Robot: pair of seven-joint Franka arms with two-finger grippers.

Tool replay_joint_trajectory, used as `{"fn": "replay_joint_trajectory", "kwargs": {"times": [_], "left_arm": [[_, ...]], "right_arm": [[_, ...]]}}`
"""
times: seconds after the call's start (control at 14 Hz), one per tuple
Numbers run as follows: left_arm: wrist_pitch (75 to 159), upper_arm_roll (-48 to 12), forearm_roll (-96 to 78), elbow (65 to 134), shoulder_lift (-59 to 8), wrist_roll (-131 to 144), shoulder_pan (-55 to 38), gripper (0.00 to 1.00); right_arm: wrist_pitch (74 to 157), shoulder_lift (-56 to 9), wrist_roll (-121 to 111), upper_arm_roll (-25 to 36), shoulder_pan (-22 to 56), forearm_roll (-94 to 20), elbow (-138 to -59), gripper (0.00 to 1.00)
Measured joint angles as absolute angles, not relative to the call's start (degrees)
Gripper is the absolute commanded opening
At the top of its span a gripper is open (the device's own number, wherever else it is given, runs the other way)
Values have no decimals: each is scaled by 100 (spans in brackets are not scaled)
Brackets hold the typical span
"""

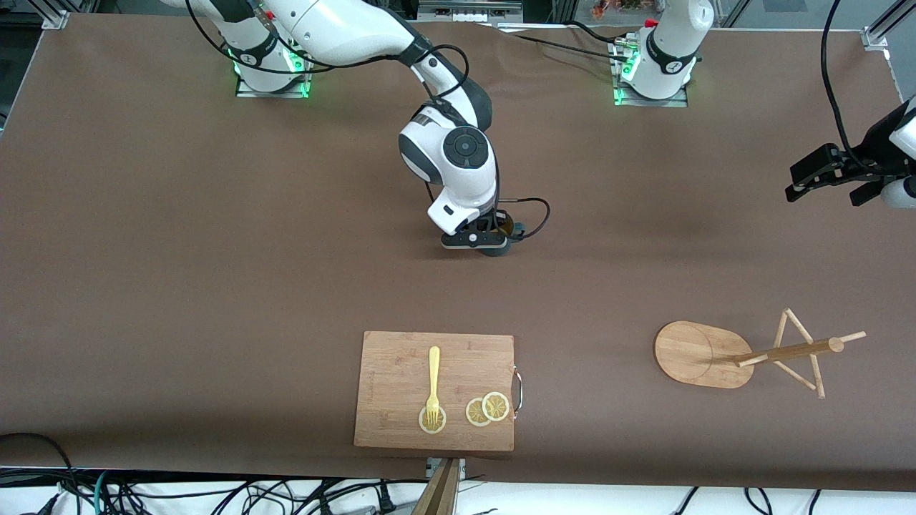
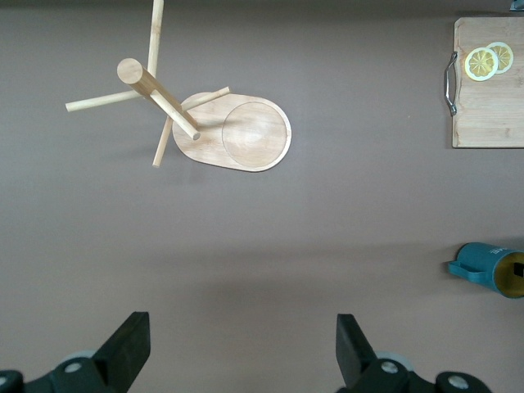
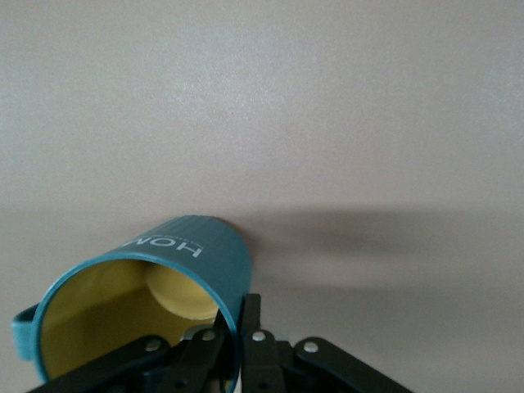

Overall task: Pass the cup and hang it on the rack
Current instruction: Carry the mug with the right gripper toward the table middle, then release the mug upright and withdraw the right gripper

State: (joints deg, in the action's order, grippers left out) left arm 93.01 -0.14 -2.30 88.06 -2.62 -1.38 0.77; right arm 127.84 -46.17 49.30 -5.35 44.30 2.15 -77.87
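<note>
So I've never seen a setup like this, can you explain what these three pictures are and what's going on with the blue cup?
These are two white robot arms at a brown table. One picture looks down from across the table; the other two come from cameras on each arm's wrist. The right gripper is low at the table's middle, its fingers pinching the rim of the cup. The left gripper waits open in the air at its own end of the table. Nearer the camera stand the rack and a cutting board carrying a yellow fork and lemon slices.
</note>
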Motion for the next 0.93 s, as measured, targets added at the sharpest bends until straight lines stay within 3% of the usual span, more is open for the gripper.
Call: {"fn": "replay_joint_trajectory", "kwargs": {"times": [0.43, 0.93], "left_arm": [[9056, 13, -853, 8551, -408, -139, 97, 100], [8275, 58, -964, 8517, -1220, -165, 183, 100]], "right_arm": [[12603, -4379, 4926, -438, 4423, 216, -7532, 100], [9778, -2726, 3363, 130, 3497, 245, -7427, 100]]}}
